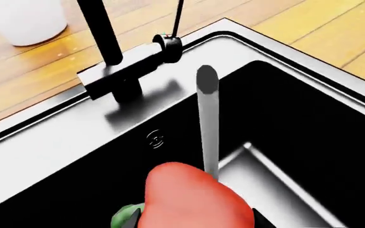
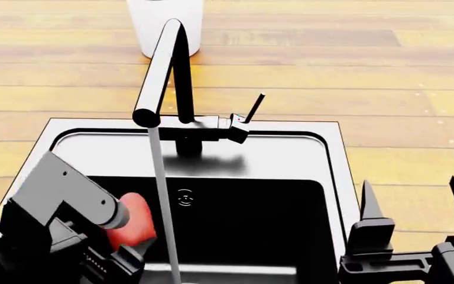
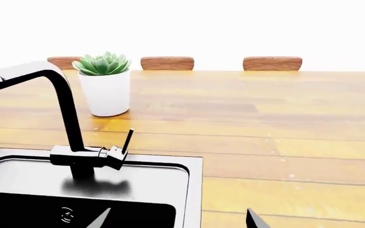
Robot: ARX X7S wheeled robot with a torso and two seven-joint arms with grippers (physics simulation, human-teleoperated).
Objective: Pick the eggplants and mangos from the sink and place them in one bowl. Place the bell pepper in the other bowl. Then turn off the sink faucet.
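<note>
While water runs from the sink faucet (image 1: 127, 61) into the sink (image 1: 309, 123), the left wrist view shows the left hand (image 1: 192, 219) closed on the red mango (image 1: 192, 202) beside the stream. From the head, that mango (image 2: 135, 225) sits inside the sink's left part, and the right hand (image 2: 415, 207) hangs open and empty over the wooden worktop (image 2: 401, 71) beside the sink's rim. Seen from the right wrist, a potted plant (image 3: 104, 85) stands behind the faucet.

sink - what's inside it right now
A red fruit at the left gripper, with water streaming from the faucet. The left arm hides the basin's left corner; a green fruit shows behind the red one.
</note>
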